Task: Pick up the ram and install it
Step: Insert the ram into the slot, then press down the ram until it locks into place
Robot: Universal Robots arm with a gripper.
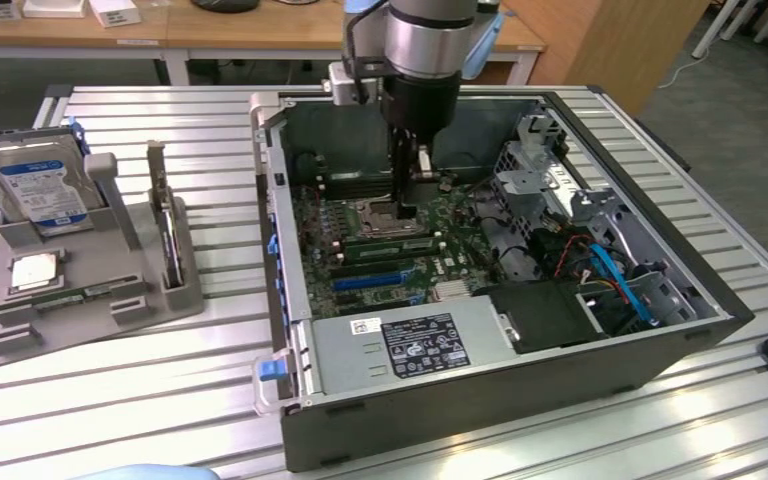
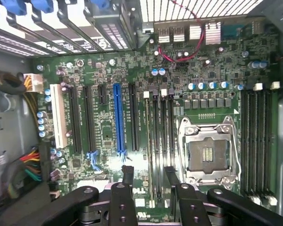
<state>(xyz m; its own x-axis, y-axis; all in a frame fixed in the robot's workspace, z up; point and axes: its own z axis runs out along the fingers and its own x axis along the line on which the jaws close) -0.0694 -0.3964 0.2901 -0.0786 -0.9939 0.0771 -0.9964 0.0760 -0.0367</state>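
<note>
My pincer (image 2: 149, 172) hangs released and empty inside the computer case (image 1: 491, 395). Its two fingers (image 2: 127, 175) stand apart just above the motherboard (image 2: 212, 70), straddling the dark memory slots (image 2: 159, 132) beside the processor socket (image 2: 208, 153). Nothing sits between them. The ram (image 1: 87, 294), as far as I can make out, lies flat in the grey tray (image 1: 91, 328) on the table, at the exterior view's left. It is in front of the upright hard drive (image 1: 40, 185) and well apart from me. I judge the stick to be very light and stiff, but thin and delicate. It should not sag, yet a hard squeeze across its faces could hurt the little chips, and the contact edge should be left untouched. I reckon the sound hold is on the two long flat sides near the middle of its length, gripped on the upper part so the contact edge stays free. The board is smooth, so a crooked grip may let it tilt or slip.
</note>
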